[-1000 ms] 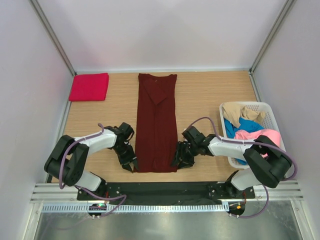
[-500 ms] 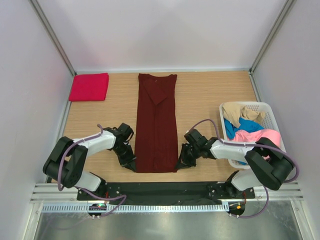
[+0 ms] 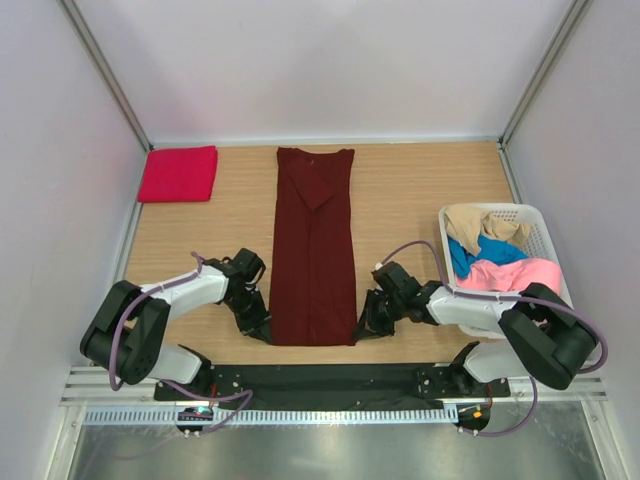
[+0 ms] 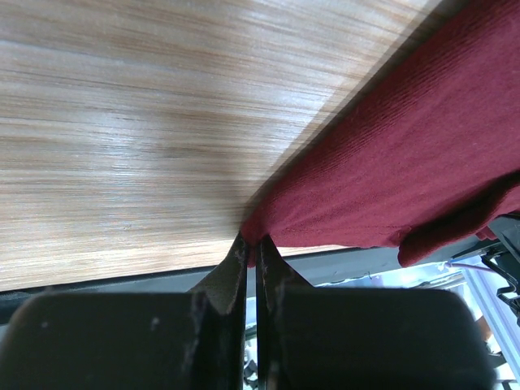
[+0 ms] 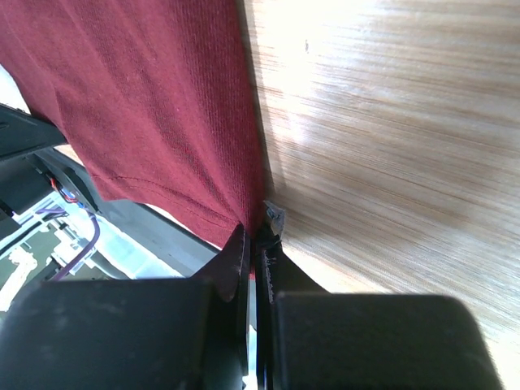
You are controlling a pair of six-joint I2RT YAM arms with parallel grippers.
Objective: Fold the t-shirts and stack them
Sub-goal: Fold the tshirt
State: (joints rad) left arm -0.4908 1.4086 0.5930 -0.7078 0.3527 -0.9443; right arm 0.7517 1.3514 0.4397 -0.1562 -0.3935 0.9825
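- Maroon t-shirt (image 3: 313,250) is lying flat in the middle of the wooden table (image 3: 420,200) as one long narrow strip. Its collar end is pointing at the far wall and its hem is sitting at the near edge, between the two arms.
- Left gripper (image 4: 252,246) is pinching the near left corner of the maroon t-shirt. Its jaws are drawn almost together, with only a sliver of dark red cloth showing in the slit between them.
- Right gripper (image 5: 253,237) is doing the same at the near right corner, jaws narrow and clamping the edge of the cloth just above the hem.
- Both arms are reaching low across the table and angling inward toward the strip, one at each side of the hem.
- Crimson-red t-shirt (image 3: 178,173) is resting as a neat folded square in the far left corner of the table, well apart from the maroon one.
- White basket (image 3: 545,228) is standing at the right edge of the table and holding three crumpled shirts: a beige one (image 3: 482,224) at the far end, a blue one (image 3: 490,250) in the middle and a pink one (image 3: 518,272) at the near end, spilling toward the rim.
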